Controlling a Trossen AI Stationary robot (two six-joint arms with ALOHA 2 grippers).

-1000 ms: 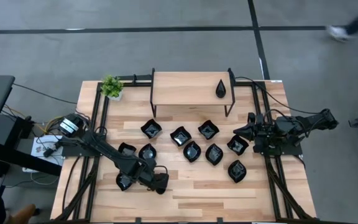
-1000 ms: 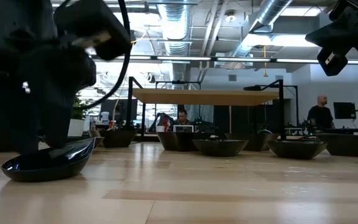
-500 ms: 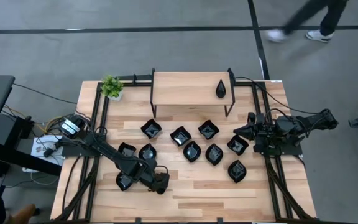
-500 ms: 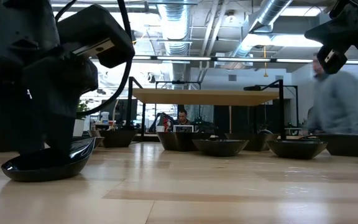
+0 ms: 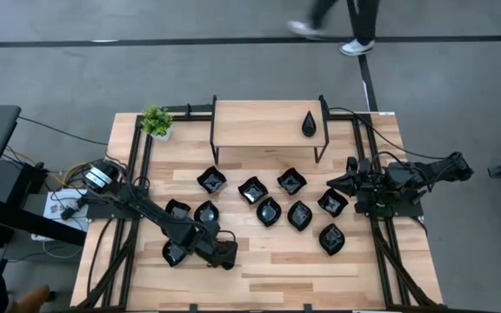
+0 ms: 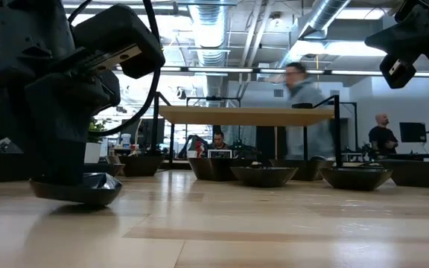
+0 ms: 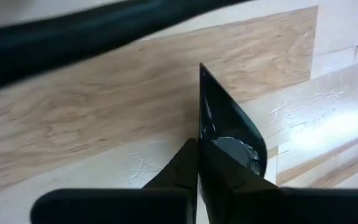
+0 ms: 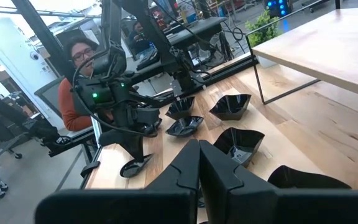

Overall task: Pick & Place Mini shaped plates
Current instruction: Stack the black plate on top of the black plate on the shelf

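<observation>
My left gripper (image 5: 222, 256) is near the table's front left, shut on one small glossy black plate (image 6: 77, 190), which shows just above the wood in the low view. Another black plate (image 5: 174, 254) lies right beside it. Several more plates (image 5: 269, 211) rest on their bases across the middle of the table. A teardrop plate (image 5: 310, 123) sits on the raised wooden shelf (image 5: 259, 122). My right gripper (image 5: 330, 184) waits shut above the table's right side, touching nothing. My left gripper pinches the plate's rim (image 7: 202, 134) between its two fingers, one finger (image 7: 180, 167) outside the wall and the other (image 7: 229, 177) over the hollow. The fingers come from above, pointing down. The plate hangs below them, its pointed tip (image 7: 201, 67) facing away.
A small green potted plant (image 5: 156, 121) stands at the far left corner. Black frame rails (image 5: 137, 156) run along both sides of the table. The near strip of tabletop (image 5: 285, 274) is bare wood. People (image 6: 304, 112) show in the room beyond the table.
The held plate, which lay tilted with its underside on the table, now sits more level and slightly raised under my left gripper, which has closed. A person has walked across the room beyond the table's far edge.
</observation>
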